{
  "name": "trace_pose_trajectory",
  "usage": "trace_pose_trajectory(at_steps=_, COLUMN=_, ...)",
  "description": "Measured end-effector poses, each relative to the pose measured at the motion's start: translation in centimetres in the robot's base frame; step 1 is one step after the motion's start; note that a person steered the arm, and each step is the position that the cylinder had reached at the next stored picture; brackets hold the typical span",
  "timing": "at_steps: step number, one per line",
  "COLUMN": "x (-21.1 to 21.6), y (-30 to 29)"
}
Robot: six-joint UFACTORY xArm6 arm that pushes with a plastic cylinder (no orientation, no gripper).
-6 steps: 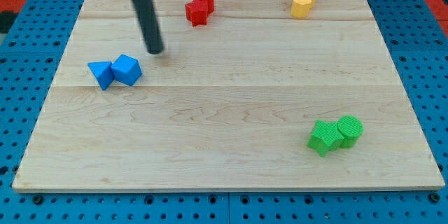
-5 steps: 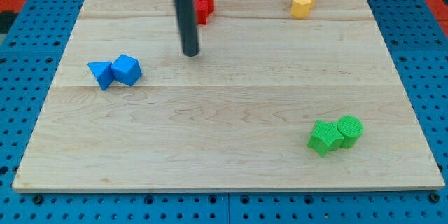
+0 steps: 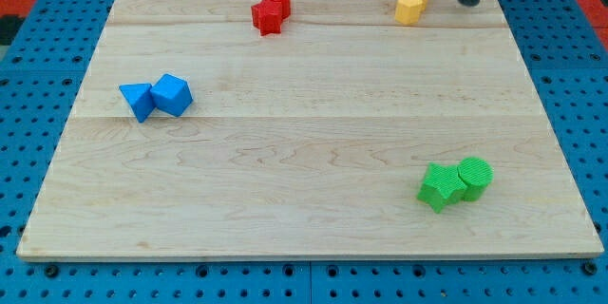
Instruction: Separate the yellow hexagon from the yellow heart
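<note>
My tip (image 3: 470, 2) is sweeping right along the far edge — from beside the red blocks (image 3: 271, 9) to just right of the yellow pair (image 3: 411, 1).

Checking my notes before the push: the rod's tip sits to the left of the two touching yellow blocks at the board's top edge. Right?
No. The camera view shows my tip to the view's right of the yellow blocks, not the left. They do touch, at the board's top edge.

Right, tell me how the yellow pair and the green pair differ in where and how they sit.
The yellow pair sits at the view's top edge of the board, close to my tip on its right; the green pair lies near the view's bottom right, far from the tip. The yellow blocks line up front to back, the green ones side by side. In both pairs the two blocks touch.
</note>
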State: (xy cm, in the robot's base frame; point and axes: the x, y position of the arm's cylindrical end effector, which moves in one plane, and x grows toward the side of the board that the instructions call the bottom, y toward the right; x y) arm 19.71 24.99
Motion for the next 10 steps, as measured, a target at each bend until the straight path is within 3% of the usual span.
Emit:
trace_pose_trajectory(at_steps=1, x=-0.6, y=-0.3)
trace_pose_trajectory(at_steps=3, x=-0.6, y=-7.9)
trace_pose_trajectory(at_steps=4, x=-0.4, y=-8.5)
trace_pose_trajectory(at_steps=8, x=6.0, y=-11.2)
trace_pose_trajectory(at_steps=9, x=10.4, y=-11.0)
trace_pose_trajectory(at_steps=10, x=11.6, y=-11.4)
